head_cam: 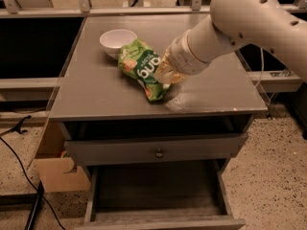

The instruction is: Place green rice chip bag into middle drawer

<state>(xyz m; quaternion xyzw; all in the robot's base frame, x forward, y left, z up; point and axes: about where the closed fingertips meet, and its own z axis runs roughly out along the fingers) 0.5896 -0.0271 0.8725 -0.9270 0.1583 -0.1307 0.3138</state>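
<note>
The green rice chip bag (143, 70) lies mid-top, its long axis running from back-left toward the front edge, with the gripper (165, 74) against its right side, grip impossible to tell, and the middle drawer (153, 188) open below.

Pincer (166, 74) against green rice chip bag (138, 67), atop cabinet (96, 92), bowl (117, 40) near
</note>
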